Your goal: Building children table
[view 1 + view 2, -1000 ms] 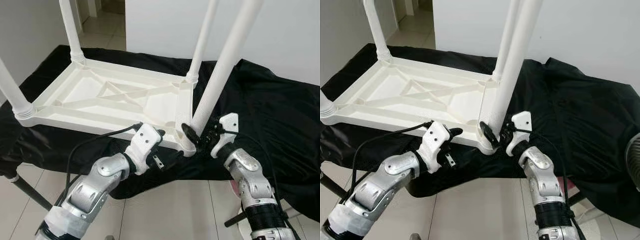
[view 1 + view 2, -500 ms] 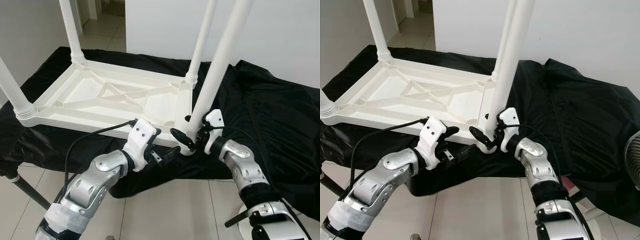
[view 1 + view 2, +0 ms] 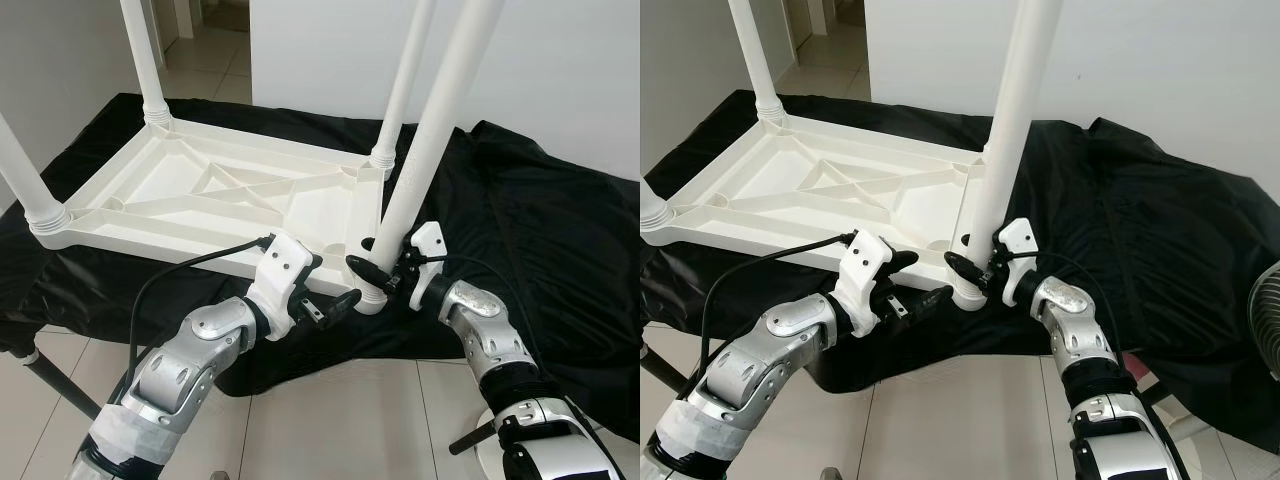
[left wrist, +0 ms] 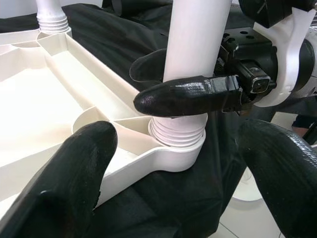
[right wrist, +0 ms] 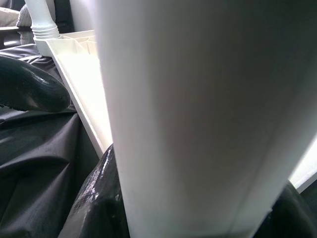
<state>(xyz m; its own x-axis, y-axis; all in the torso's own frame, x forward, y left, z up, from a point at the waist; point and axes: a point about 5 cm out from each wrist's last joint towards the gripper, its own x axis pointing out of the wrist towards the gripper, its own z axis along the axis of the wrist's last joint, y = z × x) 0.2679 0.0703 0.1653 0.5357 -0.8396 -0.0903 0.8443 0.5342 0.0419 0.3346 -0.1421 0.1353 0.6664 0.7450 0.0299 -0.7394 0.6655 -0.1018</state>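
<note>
— Where's the table [image 3: 230, 200]?
— Upside down on the black cloth [image 3: 540, 220]. At its 5 o'clock corner the right hand [image 3: 378, 272] clasps the near leg [image 3: 425, 160].
— And the left hand [image 3: 335, 305]?
— Spread wide, empty, just beside that corner socket [image 4: 176, 148].

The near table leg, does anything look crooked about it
No. The near leg, gripped low by the right gripper, stands about as upright as the far-right leg, and it seems squarely seated in its corner socket.

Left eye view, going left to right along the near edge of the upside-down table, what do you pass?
Near-left table leg → left gripper → near-right table leg held in the right gripper → black cloth.
</note>
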